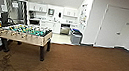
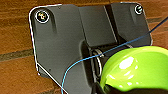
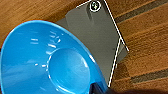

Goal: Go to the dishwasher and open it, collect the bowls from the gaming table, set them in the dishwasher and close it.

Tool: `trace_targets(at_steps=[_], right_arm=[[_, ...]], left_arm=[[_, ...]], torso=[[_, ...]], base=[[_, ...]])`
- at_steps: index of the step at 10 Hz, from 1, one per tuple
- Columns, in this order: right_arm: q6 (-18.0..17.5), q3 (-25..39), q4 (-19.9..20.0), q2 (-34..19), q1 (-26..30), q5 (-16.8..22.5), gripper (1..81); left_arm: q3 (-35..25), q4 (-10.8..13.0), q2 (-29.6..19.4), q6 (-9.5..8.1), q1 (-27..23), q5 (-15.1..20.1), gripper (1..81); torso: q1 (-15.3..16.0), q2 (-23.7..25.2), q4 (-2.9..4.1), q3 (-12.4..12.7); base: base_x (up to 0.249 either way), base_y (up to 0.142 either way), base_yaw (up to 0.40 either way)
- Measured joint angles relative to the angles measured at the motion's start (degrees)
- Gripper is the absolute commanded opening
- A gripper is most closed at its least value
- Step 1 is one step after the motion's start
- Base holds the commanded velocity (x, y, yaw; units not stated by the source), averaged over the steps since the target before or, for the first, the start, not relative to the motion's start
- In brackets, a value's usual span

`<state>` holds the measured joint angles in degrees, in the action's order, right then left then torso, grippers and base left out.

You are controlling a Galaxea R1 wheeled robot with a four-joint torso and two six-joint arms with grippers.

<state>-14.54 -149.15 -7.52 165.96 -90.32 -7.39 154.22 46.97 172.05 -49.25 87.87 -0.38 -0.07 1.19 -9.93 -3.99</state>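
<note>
brown carpet [image 1: 88, 67] runs to a white kitchenette [image 1: 55, 19] beyond a foosball table [image 1: 25, 33]

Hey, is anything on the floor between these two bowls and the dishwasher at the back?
Nothing visible lies between the green bowl, the blue bowl and the dishwasher. The football table stands left of that path, a grey bin just right of it.
</note>
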Motion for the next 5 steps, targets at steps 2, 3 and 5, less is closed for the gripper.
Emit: trace_targets(at_steps=[2,3,5], right_arm=[[0.0,0.0,0.0,0.0,0.9,-0.3,1.0],[0.0,0.0,0.0,0.0,0.9,-0.4,1.0],[0.0,0.0,0.0,0.0,1.0,-0.5,1.0]], left_arm=[[0.0,0.0,-0.1,-0.02,-0.9,-0.1,1.0],[0.0,0.0,-0.2,0.0,-1.0,-0.1,1.0],[0.0,0.0,-0.1,0.0,-1.0,-0.3,1.0]], torso=[[0.1,0.0,0.0,0.0],[0.1,0.0,0.0,0.0],[0.1,0.0,0.0,0.0]], base=[[0.18,0.0,0.0],[0.191,0.0,0.0],[0.191,0.0,0.0]])
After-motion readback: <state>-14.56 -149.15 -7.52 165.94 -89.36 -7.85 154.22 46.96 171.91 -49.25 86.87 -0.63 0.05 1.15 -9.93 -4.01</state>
